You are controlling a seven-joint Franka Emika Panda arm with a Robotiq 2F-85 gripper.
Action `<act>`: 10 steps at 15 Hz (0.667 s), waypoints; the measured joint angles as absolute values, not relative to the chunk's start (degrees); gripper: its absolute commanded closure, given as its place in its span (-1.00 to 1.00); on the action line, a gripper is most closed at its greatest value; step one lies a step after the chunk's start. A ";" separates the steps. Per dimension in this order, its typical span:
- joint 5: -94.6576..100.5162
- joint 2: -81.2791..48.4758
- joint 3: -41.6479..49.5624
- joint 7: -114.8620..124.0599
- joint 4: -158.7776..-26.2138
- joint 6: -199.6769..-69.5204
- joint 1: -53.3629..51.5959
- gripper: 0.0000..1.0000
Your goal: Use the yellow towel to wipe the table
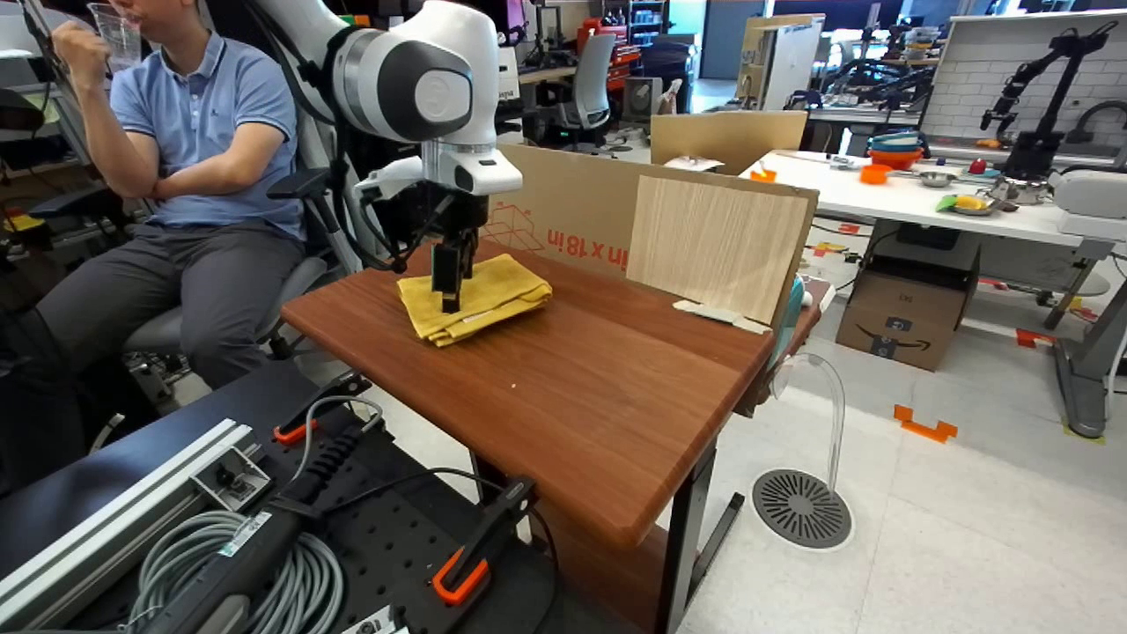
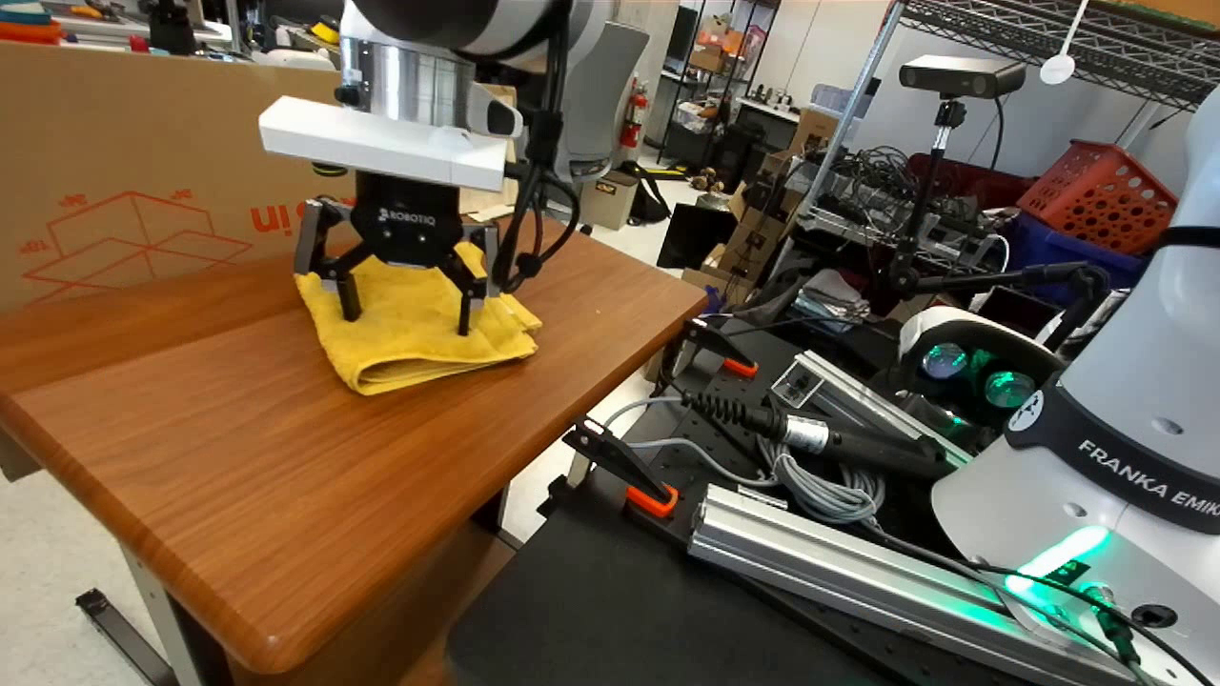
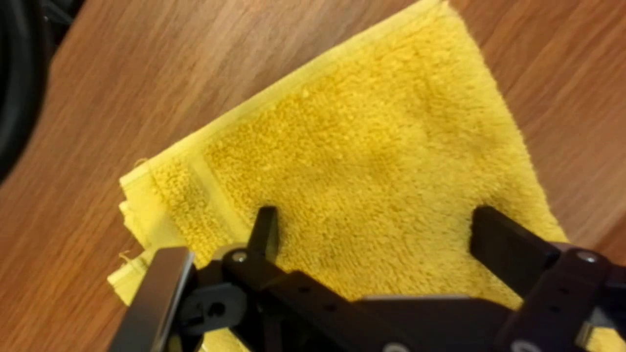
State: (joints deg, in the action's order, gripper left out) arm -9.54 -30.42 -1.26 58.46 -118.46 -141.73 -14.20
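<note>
— Two black fingers (image 3: 508,249) in the wrist view, well apart, tips right down at the fluffy face of the yellow towel (image 3: 352,146)!

— And in both exterior views, hanging below the white robot arm (image 1: 423,79), aimed straight down at the cloth: the gripper (image 2: 407,319), spread wide. Holding anything?

— Nothing at all! Plenty of yellow between those tips, but lying flat, unpinched. Pressing in or barely touching? Too close to call; cannot tell from here.

— And the towel's whereabouts, quickly?

— Flat on the table (image 1: 599,387), glossy reddish-brown wood underneath, folded into layers, with those layers stepping out at one edge. Lying between the upright cardboard (image 1: 563,202) with its red print and the long table edge facing the black perforated board (image 1: 396,511).

— And against that cardboard, standing upright, a pale wood-grain panel (image 1: 713,251), apart from the towel.

— Over on the board: orange-tipped clamps (image 1: 489,533), plus grey cable (image 1: 321,572) wound into a coil. And green light (image 2: 1058,562), glowing brightly on the white robot base (image 2: 1010,495)!

— Company too, near the table: seated person (image 1: 202,114) in light blue and dark trousers, clear cup (image 1: 116,40) held right up at the mouth, one arm folded across the body.
</note>
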 measured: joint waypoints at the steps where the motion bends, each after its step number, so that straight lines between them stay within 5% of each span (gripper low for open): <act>1: -9.57 -30.93 -1.27 58.71 -117.46 -139.94 -14.17 -1.00; 10: -9.53 -38.12 -1.41 66.43 -105.56 -125.97 -14.79 -1.00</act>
